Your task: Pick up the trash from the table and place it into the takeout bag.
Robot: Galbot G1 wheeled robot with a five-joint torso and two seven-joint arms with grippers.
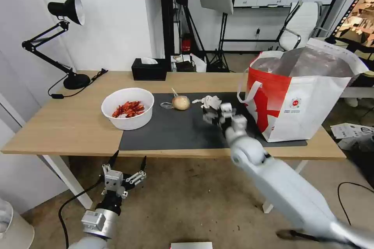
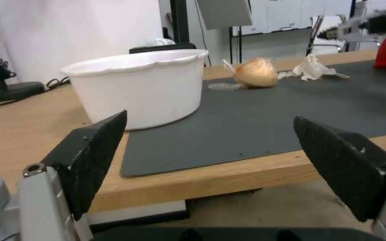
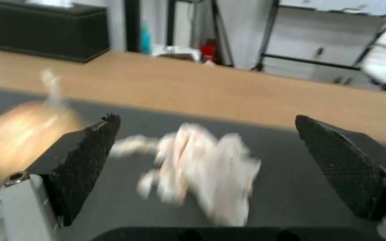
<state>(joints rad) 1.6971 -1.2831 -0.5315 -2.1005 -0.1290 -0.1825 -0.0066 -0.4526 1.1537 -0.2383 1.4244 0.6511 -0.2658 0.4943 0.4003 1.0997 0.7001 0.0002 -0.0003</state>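
Here the right gripper (image 1: 213,113) is seen stretched out over the dark grey mat (image 1: 175,130) of the table (image 1: 70,124), just in front of the white tissue wad (image 1: 208,101), with its jaws spread wide and nothing held between them. In the right wrist view the tissue wad (image 3: 197,167) lies on the mat between the two black fingers (image 3: 83,160), untouched by either one, and the round beige lump (image 3: 21,130) is caught blurred beside it. The lump (image 1: 180,103) is set on the mat near the wad, with a bit of clear wrap (image 1: 166,105) trailing toward the white bowl (image 1: 128,109). The bowl, holding red shells (image 1: 128,109), sits across the mat's edge, partly on the bare wood. The takeout bag (image 1: 302,97) stands upright at the right end of the table with its mouth open and its foil lining showing. A black tissue box (image 1: 149,69) is placed at the far edge of the table, and a black desk lamp (image 1: 64,39) at the far left corner. The left gripper (image 1: 126,165) is held low, below the near edge of the table, jaws apart and empty; from its wrist view the bowl (image 2: 139,87), the lump (image 2: 255,72) and the wad (image 2: 311,68) are seen in a row across the tabletop.
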